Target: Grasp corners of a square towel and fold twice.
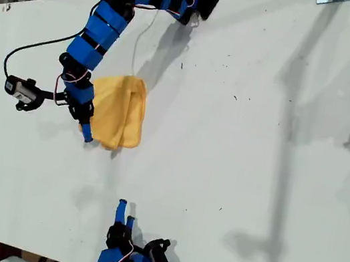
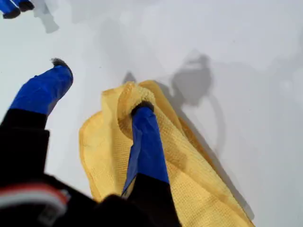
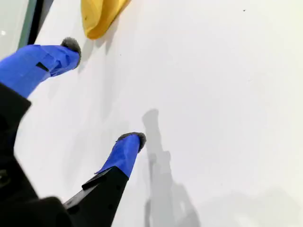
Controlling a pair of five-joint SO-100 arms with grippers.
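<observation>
Folded square towel point(image 1: 120, 110) on white table point(image 1: 242, 136), first gripper point(image 2: 102, 90) jaws apart, one finger point(image 2: 147, 142) pressing the cloth, second gripper point(image 3: 104, 90) jaws apart over bare table

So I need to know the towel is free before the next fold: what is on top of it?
One finger of my first gripper rests on the folded square towel; the other is off it. Beneath the towel is hidden.
</observation>
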